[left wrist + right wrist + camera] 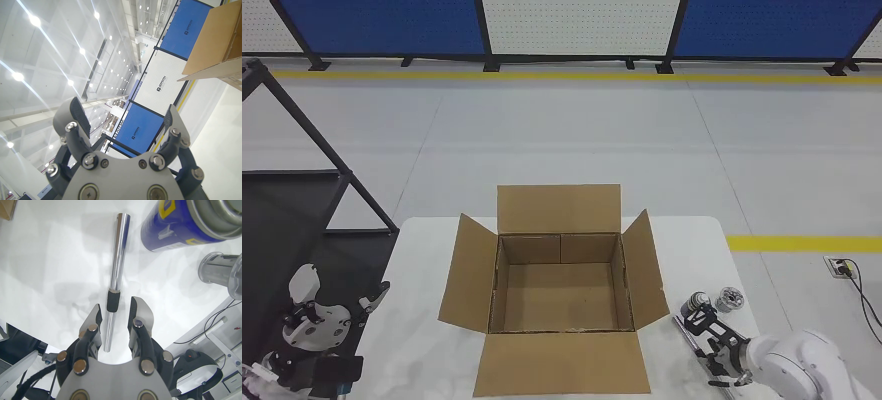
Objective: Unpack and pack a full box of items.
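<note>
**Right jaws open astride a chrome rod, beside the open box**

We see the right gripper [115, 303] low over the white table [47, 266]. Its jaws are partway open on either side of a chrome rod [119, 262] with a black band, a gap on each side, gripping nothing. Just beyond stand a blue can [170, 228] and a grey metal spool [213, 270], both cut off at the edge. The cardboard box [562, 295] sits mid-table to that gripper's left, four flaps spread outward, its brown floor showing. The left gripper [122, 106] points up at the ceiling, jaws wide apart, holding nothing.
</note>
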Motion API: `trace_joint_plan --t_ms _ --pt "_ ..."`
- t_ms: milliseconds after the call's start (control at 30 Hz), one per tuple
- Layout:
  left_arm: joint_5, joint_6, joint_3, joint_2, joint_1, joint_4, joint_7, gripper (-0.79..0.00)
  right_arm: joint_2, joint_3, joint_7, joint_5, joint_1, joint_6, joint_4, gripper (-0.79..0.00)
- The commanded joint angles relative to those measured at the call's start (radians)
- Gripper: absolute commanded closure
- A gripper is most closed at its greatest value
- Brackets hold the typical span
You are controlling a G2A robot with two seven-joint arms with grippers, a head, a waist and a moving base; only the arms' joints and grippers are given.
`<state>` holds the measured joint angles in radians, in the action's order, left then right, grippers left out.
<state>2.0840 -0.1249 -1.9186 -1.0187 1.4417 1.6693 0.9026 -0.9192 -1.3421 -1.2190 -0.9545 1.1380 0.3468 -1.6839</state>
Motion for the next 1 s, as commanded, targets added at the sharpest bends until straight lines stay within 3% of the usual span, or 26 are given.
trace_joint_plan --t_ms 0,233,700,800,967 --pt "0.000 0.000 0.000 0.000 0.000 0.000 0.000 -0.785 -0.001 0.014 -0.002 -0.012 -0.007 -0.008 0.001 -0.339" --pt "0.000 0.000 0.000 0.000 0.000 0.000 0.000 -0.785 -0.009 0.065 -0.009 -0.033 -0.046 -0.034 0.033 -0.342" --pt "0.000 0.000 0.000 0.000 0.000 0.000 0.000 -0.785 -0.014 0.097 -0.013 -0.035 -0.077 -0.037 0.074 -0.277" --pt "0.000 0.000 0.000 0.000 0.000 0.000 0.000 -0.785 -0.015 0.105 -0.017 -0.036 -0.083 -0.031 0.084 -0.200" --pt "0.000 0.000 0.000 0.000 0.000 0.000 0.000 -0.785 -0.017 0.117 -0.021 -0.034 -0.096 -0.029 0.101 -0.194"
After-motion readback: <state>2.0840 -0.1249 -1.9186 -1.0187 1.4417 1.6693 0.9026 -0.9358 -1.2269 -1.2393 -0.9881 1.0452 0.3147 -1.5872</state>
